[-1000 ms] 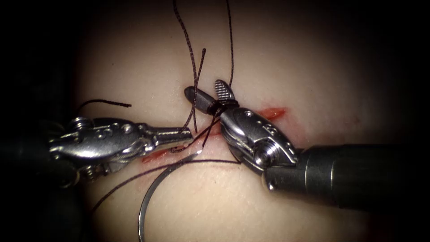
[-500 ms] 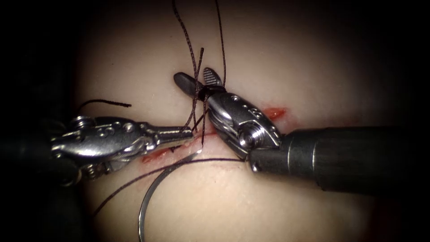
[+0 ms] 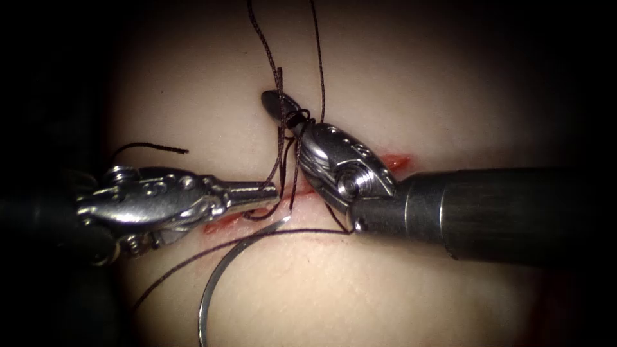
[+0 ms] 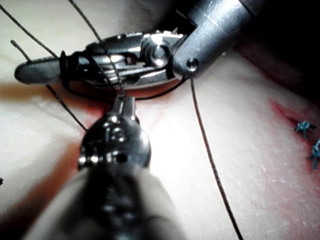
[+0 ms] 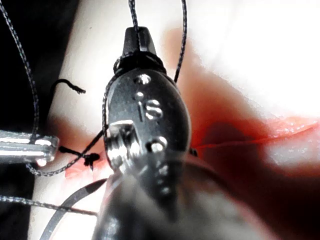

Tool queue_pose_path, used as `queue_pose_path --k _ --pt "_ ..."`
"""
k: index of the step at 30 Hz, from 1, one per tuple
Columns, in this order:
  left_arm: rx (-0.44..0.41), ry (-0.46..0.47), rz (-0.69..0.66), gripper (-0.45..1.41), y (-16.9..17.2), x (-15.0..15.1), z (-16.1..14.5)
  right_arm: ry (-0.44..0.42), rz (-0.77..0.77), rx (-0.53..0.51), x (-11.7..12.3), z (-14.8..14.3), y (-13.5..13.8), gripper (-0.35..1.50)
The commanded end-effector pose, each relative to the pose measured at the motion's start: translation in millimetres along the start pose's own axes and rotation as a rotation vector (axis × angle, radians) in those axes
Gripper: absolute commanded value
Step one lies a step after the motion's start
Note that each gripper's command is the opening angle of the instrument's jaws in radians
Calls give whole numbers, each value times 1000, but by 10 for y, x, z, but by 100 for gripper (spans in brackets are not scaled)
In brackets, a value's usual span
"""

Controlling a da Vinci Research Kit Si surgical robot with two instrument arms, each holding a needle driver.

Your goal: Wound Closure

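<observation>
Endoscope view: my left tool (image 3: 273, 190) pinches the thread (image 3: 281, 138) at the cut (image 3: 225, 223). The needle (image 3: 215, 283) lies free on the tissue (image 3: 450, 83) below, held by neither. My right tool (image 3: 275, 103), thread looped round its jaws, has them closed on a strand.

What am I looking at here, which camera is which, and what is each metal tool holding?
These are two robot arms practising stitches on pork tissue. The endoscope view looks down on the cut; each wrist view rides on one arm. The left tool is shut on the thread beside the cut. The right tool is also shut, on a thread end, with thread looped round it just behind the tip. The curved needle lies free on the tissue below the cut, held by neither. A short cut thread end lies to the left.
</observation>
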Motion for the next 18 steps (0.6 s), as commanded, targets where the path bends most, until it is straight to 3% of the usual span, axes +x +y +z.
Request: queue_pose_path --k 1,2,4,5,6,8,10,13,15,18 --pt "21 -1 2 -45 -6 -1 3 -4 1 7 -2 -2 -6 -35" --pt "78 -6 5 -45 -23 3 -1 -8 -1 13 -3 -10 -4 -35" --pt "112 -7 5 -45 -32 6 -3 -11 -3 18 -4 -13 -3 -35" --pt "188 -5 4 -45 -55 16 -8 -21 -8 36 -8 -21 0 -35" --pt "188 -5 4 -45 -55 16 -8 -21 -8 36 -8 -21 0 -35" --pt "293 -10 30 -45 -93 40 -13 -38 -12 60 -10 -34 1 -35" --pt "319 -16 36 -45 -105 47 -14 -43 -14 66 -11 -39 1 -35" --pt "392 -54 71 -45 -151 62 -30 -60 -19 87 -16 -54 -1 -35" --pt "486 -75 97 -45 -175 64 -41 -78 -20 108 -23 -62 -4 -35" --pt "527 -84 115 -45 -187 63 -45 -83 -25 124 -28 -67 -8 -35"
